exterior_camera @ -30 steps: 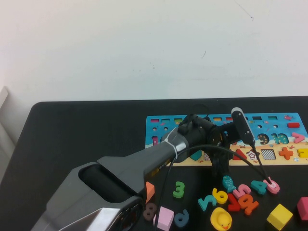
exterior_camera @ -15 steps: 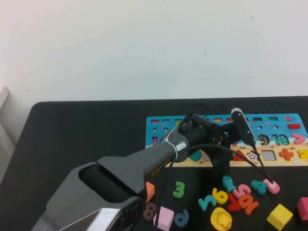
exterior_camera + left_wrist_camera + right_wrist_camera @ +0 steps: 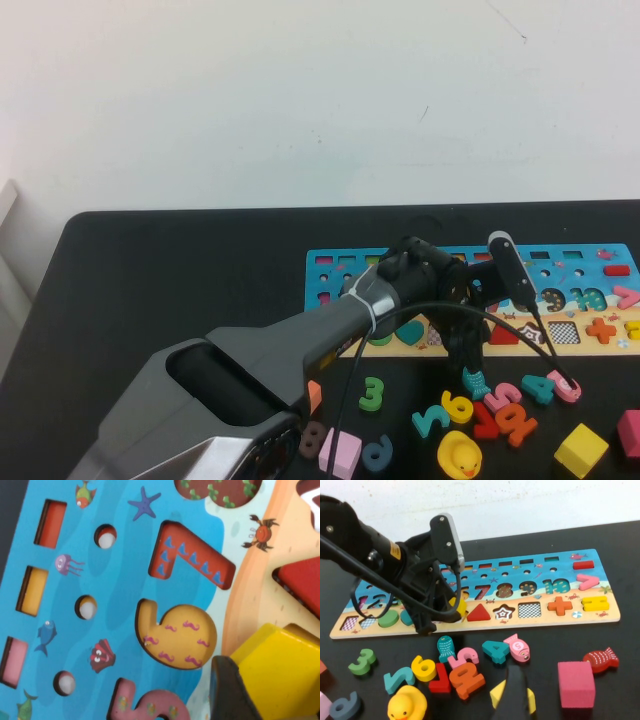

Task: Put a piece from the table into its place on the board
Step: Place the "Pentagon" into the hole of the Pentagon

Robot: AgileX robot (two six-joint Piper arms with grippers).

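Note:
The number-and-shape board lies at the back right of the black table. It also shows in the right wrist view and fills the left wrist view. My left gripper reaches over the board's near row and is shut on a yellow piece. The yellow piece rests against the board, beside the red triangle. One dark finger presses its side. My right gripper hovers over the table's near right, above a yellow block. It is outside the high view.
Loose pieces lie in front of the board: a green 3, a yellow 6, a teal fish, a duck, a yellow cube and a pink cube. A red fish lies beside the pink cube.
My left gripper has shifted slightly right and toward the board's near edge with the yellow piece. The board sits a little lower and to the right in the high view.

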